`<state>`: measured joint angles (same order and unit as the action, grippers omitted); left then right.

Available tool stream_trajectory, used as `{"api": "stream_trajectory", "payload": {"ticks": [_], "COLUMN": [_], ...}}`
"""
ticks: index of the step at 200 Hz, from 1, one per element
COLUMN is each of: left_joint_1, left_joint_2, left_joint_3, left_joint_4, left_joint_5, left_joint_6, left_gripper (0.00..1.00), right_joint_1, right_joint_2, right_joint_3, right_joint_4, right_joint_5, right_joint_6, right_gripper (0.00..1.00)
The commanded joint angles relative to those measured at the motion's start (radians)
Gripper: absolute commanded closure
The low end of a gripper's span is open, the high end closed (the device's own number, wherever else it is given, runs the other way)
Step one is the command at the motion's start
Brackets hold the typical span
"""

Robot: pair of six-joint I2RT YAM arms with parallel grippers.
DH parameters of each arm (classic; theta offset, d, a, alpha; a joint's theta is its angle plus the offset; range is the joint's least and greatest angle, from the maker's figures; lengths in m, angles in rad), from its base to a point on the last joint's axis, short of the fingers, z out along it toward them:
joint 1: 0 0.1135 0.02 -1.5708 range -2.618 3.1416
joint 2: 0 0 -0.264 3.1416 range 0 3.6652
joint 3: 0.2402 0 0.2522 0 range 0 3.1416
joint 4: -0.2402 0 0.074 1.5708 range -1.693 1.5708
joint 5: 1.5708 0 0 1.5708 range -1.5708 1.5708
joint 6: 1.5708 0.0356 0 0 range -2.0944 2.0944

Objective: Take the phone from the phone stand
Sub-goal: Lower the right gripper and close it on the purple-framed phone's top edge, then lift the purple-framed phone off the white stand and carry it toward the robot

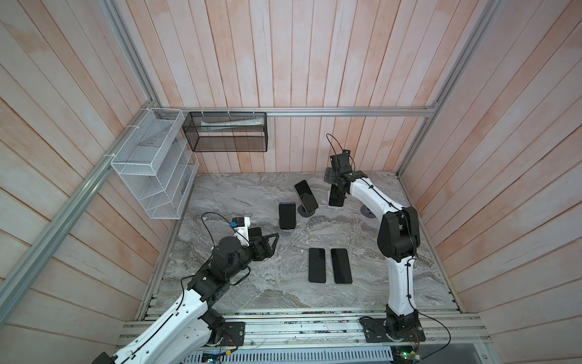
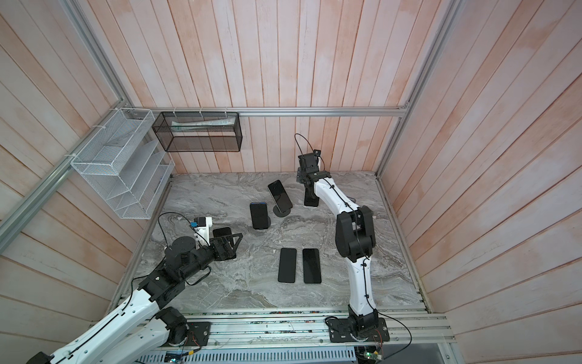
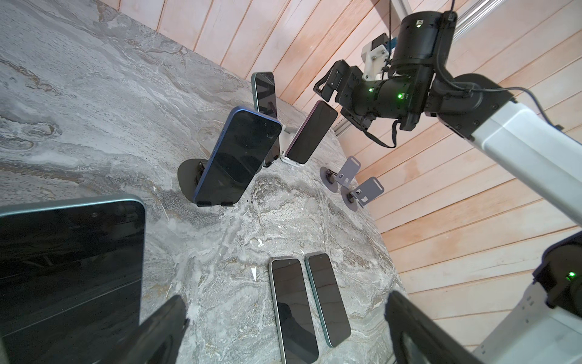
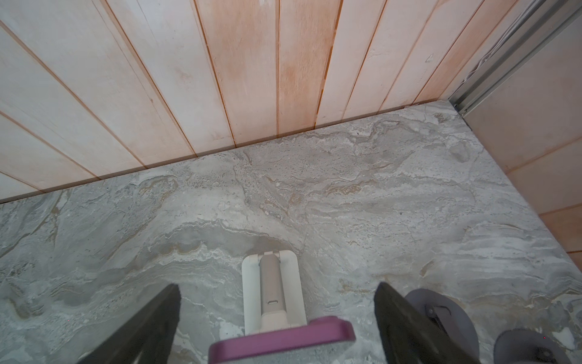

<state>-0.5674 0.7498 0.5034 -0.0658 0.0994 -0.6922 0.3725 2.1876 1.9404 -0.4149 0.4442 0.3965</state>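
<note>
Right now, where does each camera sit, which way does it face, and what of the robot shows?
Top views: high above the front rail, looking down at the table; left arm and right arm show.
Left wrist: on the left arm, facing across the table at the blue phone and right arm; left fingers show.
Right wrist: on the right arm, facing down toward the back wall; right fingers show, wide apart.
Shared: both wrist views show the purple phone.

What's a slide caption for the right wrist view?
Open right gripper lined up over the purple phone on its white stand.
</note>
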Motion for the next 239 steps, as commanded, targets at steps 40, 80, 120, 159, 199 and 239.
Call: {"api": "stream_trajectory", "payload": {"ticks": [40, 80, 120, 159, 199, 239], "left_joint_1": [0.007, 0.007, 0.006, 0.007, 0.006, 0.006], "left_joint_2": [0.001, 0.005, -0.011, -0.020, -0.020, -0.021], "left_joint_3": [0.038, 0.039, 0.030, 0.029, 0.029, 0.030], "left_joint_4": [0.008, 0.010, 0.032, 0.046, 0.046, 0.048], "left_joint_5": [-0.014, -0.014, 0.005, 0.000, -0.001, -0.003], "left_joint_6": [0.036, 0.034, 0.024, 0.023, 0.025, 0.023], "left_gripper": [0.00, 0.00, 0.00, 0.00, 0.00, 0.00], "right_joint_1": [0.010, 0.009, 0.010, 0.011, 0.010, 0.011], "right_joint_2": [0.010, -0.012, -0.043, -0.038, -0.040, -0.068], "right_joint_3": [-0.083, -0.136, -0.179, -0.179, -0.184, -0.215], "right_joint_4": [0.050, 0.071, 0.109, 0.115, 0.128, 0.142], "right_joint_5": [-0.002, -0.003, -0.025, -0.016, -0.014, -0.021], "right_joint_6": [0.018, 0.004, 0.013, 0.030, 0.020, 0.014], "right_gripper": [0.06, 0.09, 0.13, 0.17, 0.30, 0.37]}}
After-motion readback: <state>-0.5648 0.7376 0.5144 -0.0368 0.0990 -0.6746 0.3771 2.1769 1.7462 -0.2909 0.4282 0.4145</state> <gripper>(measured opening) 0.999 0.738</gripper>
